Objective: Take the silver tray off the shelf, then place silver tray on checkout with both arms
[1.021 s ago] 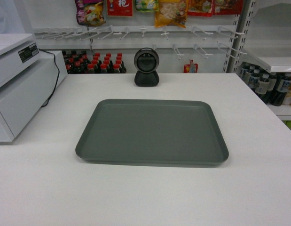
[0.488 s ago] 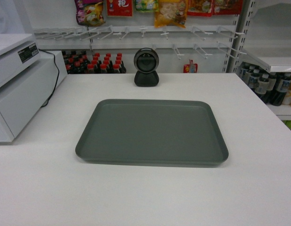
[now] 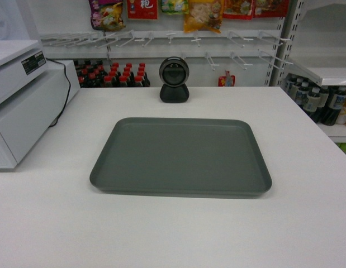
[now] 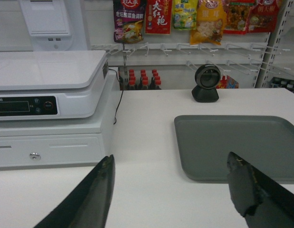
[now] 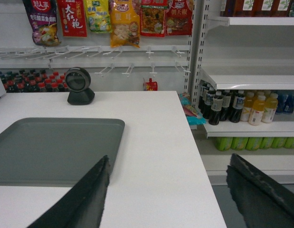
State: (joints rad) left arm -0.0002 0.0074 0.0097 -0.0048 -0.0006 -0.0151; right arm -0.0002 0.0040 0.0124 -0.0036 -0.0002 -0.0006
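Observation:
The silver tray [image 3: 181,156] lies flat on the white checkout [image 3: 173,234], in front of the round black scanner [image 3: 174,81]. Neither arm shows in the head view. In the left wrist view my left gripper [image 4: 170,164] stands open above the bare counter, left of the silver tray [image 4: 241,145], with nothing between its fingers. In the right wrist view my right gripper [image 5: 168,164] is open too, over the checkout's [image 5: 156,156] right edge, and the silver tray [image 5: 52,149] lies to its left. White shelf boards [image 5: 246,78] stand at the right.
A white cash register [image 3: 22,95] with a black cable sits on the counter's left side. Behind the counter hang snack bags [image 3: 203,14] on hooks over rows of bottles [image 3: 114,75]. Drink bottles [image 5: 241,107] fill the lower rack at the right.

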